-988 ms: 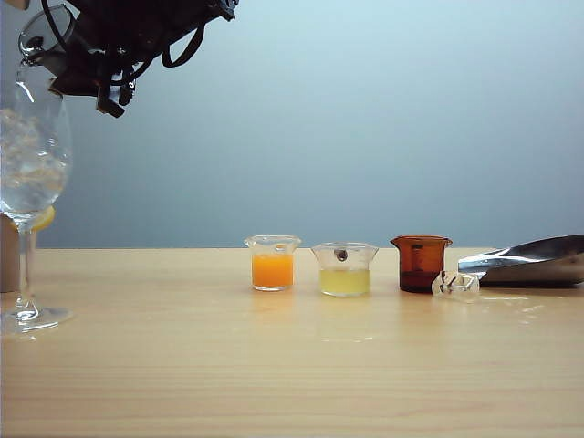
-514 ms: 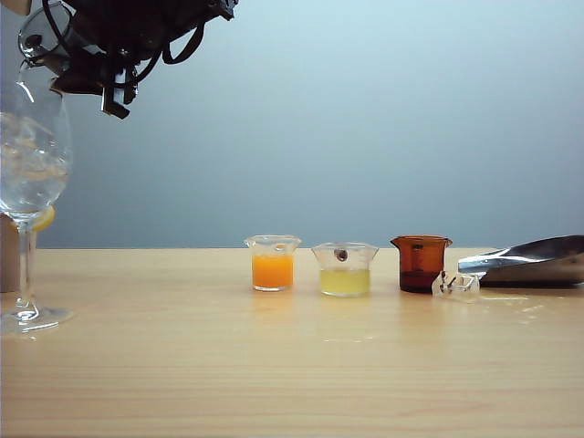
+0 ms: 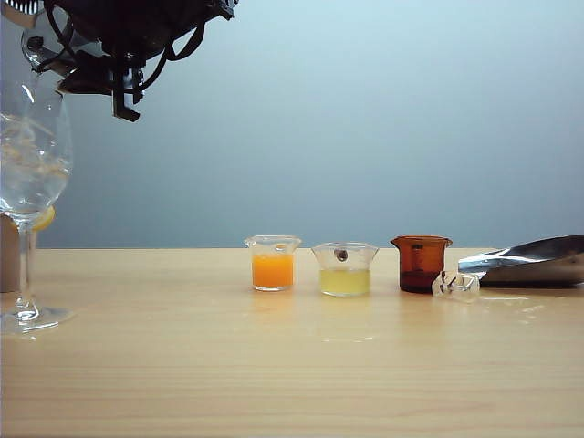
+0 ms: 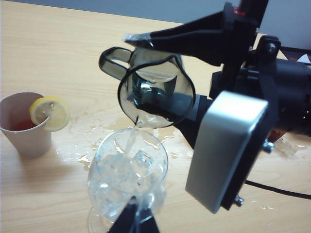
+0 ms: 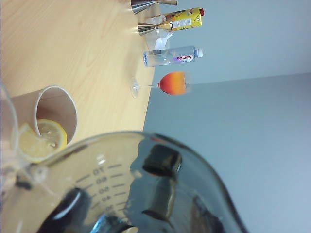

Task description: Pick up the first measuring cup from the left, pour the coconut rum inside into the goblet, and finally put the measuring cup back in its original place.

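The smoky grey measuring cup (image 4: 155,92) hangs tipped over the goblet (image 4: 127,172), with my right gripper (image 4: 160,77) shut on it, one finger (image 4: 194,36) above the rim. A thin clear stream of coconut rum (image 4: 131,138) runs from the pour lip onto the ice in the goblet. At the top left of the exterior view, the right gripper (image 3: 68,55) holds the cup (image 3: 41,41) above the goblet (image 3: 32,173). The right wrist view's lower half is mostly filled by the cup's wall (image 5: 112,165). My left gripper (image 4: 135,221) hovers near the goblet's rim, its dark fingers pressed together.
A paper cup with a lemon slice (image 4: 29,124) stands beside the goblet, amid wet spills (image 4: 85,145). Along the table's back sit an orange-filled cup (image 3: 272,263), a pale yellow cup (image 3: 344,269), an amber cup (image 3: 421,263) and a metal scoop (image 3: 529,260).
The right wrist has rolled, tipping the measuring cup further over the goblet. The goblet and the other cups have not moved.
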You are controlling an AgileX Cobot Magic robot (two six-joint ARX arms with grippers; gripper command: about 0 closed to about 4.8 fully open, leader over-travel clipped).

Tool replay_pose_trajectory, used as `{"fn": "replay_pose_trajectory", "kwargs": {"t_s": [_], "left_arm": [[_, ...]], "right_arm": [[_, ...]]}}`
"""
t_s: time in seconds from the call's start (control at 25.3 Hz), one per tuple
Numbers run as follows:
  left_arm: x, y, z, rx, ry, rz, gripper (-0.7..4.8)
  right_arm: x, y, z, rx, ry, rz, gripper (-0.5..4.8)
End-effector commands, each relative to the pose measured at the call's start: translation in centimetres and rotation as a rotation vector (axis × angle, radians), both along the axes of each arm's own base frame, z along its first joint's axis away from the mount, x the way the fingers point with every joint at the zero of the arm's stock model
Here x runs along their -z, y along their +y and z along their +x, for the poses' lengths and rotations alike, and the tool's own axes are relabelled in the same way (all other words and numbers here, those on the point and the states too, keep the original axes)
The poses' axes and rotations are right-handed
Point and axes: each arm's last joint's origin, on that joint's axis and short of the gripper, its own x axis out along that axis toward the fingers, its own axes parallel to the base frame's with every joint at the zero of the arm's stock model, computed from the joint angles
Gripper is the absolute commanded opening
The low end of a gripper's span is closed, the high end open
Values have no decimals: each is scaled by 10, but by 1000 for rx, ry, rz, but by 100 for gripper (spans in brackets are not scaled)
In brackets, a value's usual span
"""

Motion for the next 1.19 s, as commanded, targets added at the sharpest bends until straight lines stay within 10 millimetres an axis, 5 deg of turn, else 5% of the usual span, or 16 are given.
{"fn": "replay_pose_trajectory", "kwargs": {"t_s": [0.04,0.71,1.19], "left_arm": [[-3,0,-1,2,-19,0,-5],[-3,0,-1,2,-19,0,-5],[-2,0,-1,2,-13,0,-5]], "right_arm": [[-10,-1,-3,-6,-49,21,-2],[-10,1,-5,-14,-87,1,-2],[-16,-14,14,90,311,284,-2]]}}
